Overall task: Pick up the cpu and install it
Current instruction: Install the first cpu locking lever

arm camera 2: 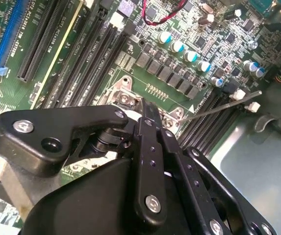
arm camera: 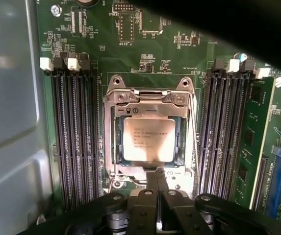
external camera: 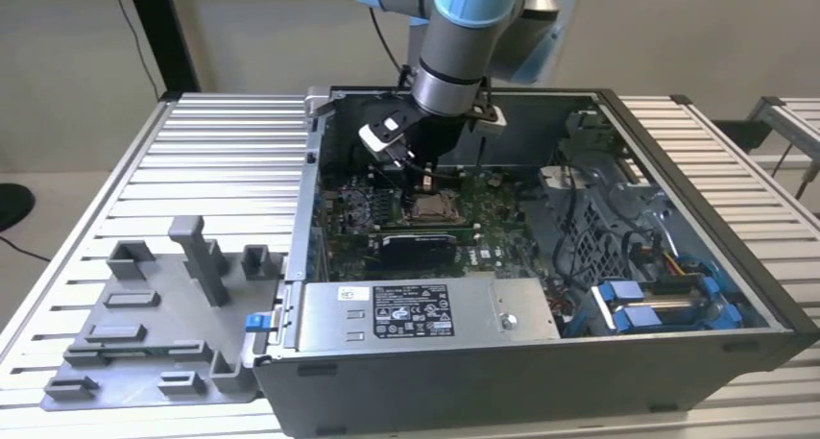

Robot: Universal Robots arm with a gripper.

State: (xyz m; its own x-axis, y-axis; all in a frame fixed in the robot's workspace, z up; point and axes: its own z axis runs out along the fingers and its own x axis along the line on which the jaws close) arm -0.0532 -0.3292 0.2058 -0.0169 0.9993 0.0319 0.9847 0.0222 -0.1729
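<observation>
The cpu [arm camera: 148, 139] is a small silvery square that lies flat in the socket, with the metal frame [arm camera: 112, 147] around its edges. In the first wrist view my gripper [arm camera: 158, 177] hangs just over the socket's edge, beside the chip, its two black fingers pressed together with nothing between them. The second wrist view shows the closed fingertips [arm camera 2: 145, 105] pointing down at the socket frame, whose thin metal lever [arm camera 2: 218, 108] sticks out to one side. In the exterior view the gripper [external camera: 423, 182] is deep inside the open computer case, directly above the socket [external camera: 431, 208].
Black memory slots [arm camera: 74, 137] flank the socket on both sides. A grey box with a label [external camera: 423, 309] fills the case's near side, and blue drive brackets [external camera: 654, 304] sit at the exterior view's right. A grey fixture plate [external camera: 154, 333] lies on the slatted table.
</observation>
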